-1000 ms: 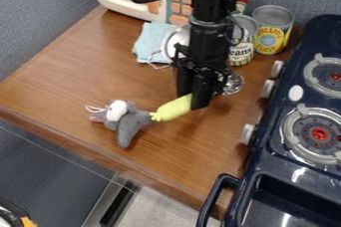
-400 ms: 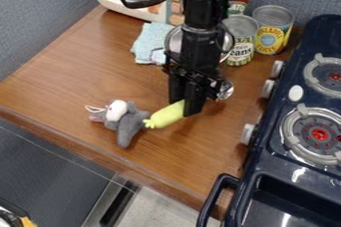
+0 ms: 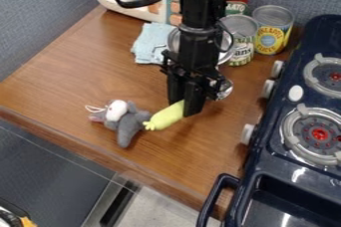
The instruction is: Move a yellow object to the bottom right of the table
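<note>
My gripper (image 3: 184, 107) hangs low over the middle of the wooden table (image 3: 80, 81), fingers pointing down. The yellow object (image 3: 166, 116), long and rounded with a knobbly left end, has its right end between the fingers, which are shut on it. It slants down to the left from the gripper, and its left tip is right beside a grey plush toy (image 3: 128, 121). The yellow object's right end is hidden by the gripper's front finger.
A dark blue stove (image 3: 293, 171) stands along the right side, its knobs and handle facing the table. Several cans (image 3: 271, 31), a metal pot lid or bowl, a light blue cloth (image 3: 149, 43) and a toy microwave (image 3: 123, 8) are at the back.
Gripper and yellow object have shifted slightly left and a little down, bringing the yellow tip closer to the grey toy. The toy appears almost unchanged.
</note>
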You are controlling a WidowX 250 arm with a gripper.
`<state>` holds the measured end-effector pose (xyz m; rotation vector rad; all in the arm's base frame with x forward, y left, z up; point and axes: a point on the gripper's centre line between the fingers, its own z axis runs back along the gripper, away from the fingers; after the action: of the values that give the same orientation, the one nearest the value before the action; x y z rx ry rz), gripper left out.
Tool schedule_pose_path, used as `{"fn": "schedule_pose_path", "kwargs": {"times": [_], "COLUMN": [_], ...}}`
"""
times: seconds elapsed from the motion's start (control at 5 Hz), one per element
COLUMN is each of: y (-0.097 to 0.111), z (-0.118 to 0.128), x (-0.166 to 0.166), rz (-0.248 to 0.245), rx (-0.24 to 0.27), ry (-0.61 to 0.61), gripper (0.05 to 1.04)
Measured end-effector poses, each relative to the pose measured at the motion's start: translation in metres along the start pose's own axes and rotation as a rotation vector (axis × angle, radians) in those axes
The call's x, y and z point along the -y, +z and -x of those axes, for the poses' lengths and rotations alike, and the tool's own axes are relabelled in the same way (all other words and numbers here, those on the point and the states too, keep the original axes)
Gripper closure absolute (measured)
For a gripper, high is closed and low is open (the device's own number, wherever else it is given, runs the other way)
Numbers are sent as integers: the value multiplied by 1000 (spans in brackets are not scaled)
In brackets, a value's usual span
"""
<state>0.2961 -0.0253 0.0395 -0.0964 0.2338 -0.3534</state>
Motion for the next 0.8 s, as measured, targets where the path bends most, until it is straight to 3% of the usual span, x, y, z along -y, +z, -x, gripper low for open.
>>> {"fn": "schedule_pose_path", "kwargs": {"times": [0.4,0.6,0.8], "y": [-1,6,16], "z": [0,4,17], "x": [-4,-8,-18], "rz": [31,29,35], "rx": [23,79,186], "ry": [32,72,242], "gripper": [730,730,730]}}
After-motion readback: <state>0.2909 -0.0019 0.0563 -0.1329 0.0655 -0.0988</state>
